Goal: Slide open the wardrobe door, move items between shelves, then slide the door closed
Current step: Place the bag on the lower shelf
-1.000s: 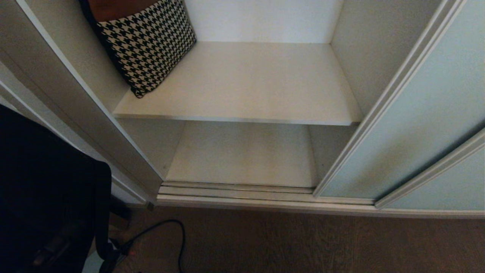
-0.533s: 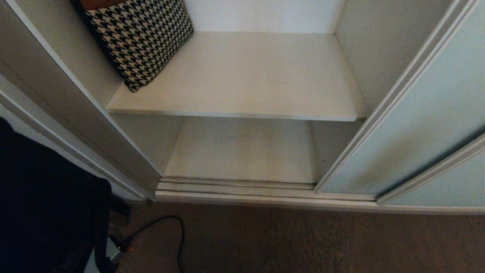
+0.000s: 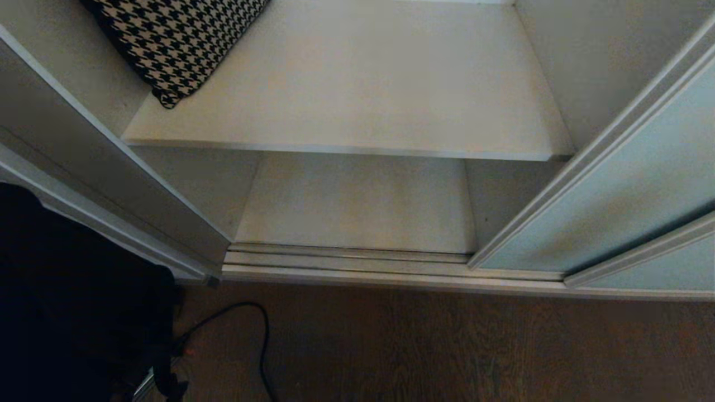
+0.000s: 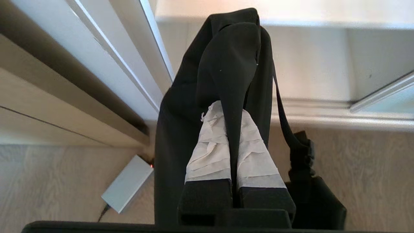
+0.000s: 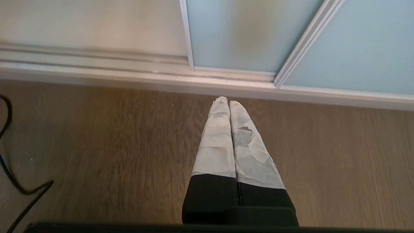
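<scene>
With the sliding wardrobe door point(image 3: 625, 184) already slid aside at 3 o'clock, the moving step is in hand: the left gripper point(image 4: 230, 113) has its jaws clamped on a fold of the black bag point(image 4: 181, 129), hanging outside at 8 o'clock. Next, I judge, the bag must be carried inward onto the lower shelf point(image 3: 357, 204) or the upper shelf point(image 3: 363, 84). The right gripper point(image 5: 229, 103) hangs idle over the floor, jaws closed on nothing.

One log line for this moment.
door: frosted blue-green sliding wardrobe door open | left gripper: shut on floppy black fabric bag | right gripper: shut, empty

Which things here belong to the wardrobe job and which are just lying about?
Job: black bag, fabric pinched in the shut left gripper; upper shelf; lower shelf; sliding door, open.
Lying about: houndstooth cushion, cable, grey box, shut right gripper over the floor.
</scene>
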Robot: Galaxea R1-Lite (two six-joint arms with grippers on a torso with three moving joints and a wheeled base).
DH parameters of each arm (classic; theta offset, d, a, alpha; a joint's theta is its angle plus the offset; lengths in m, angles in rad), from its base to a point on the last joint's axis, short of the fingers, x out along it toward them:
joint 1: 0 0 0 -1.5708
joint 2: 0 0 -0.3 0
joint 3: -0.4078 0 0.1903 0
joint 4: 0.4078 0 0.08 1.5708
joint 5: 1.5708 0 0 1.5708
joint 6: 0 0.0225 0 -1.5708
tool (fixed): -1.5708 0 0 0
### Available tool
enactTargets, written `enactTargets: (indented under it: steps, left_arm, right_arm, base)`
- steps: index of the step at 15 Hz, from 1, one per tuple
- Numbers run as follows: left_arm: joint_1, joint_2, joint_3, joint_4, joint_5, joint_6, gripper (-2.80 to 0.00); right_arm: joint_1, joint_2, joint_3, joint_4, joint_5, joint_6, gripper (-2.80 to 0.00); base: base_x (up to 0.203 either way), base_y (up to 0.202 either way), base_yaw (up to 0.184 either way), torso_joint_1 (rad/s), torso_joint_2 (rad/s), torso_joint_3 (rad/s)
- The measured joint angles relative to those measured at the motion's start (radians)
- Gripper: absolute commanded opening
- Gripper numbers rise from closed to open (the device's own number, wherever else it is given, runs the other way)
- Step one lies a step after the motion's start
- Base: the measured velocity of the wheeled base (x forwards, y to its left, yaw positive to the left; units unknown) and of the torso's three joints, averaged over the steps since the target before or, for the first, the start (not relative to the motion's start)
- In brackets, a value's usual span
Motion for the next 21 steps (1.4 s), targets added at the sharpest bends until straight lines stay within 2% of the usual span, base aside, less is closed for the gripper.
enactTargets:
  steps: [21]
  left_arm:
    - [0.000,-0.015,0.108,0.000,0.001,-0.013,-2.80]
  right_arm:
    - [0.000,0.001,0.000,0.000,0.000,0.000,-2.80]
  base:
    - [0.000,0.000,0.000,0.005,0.00,-0.199]
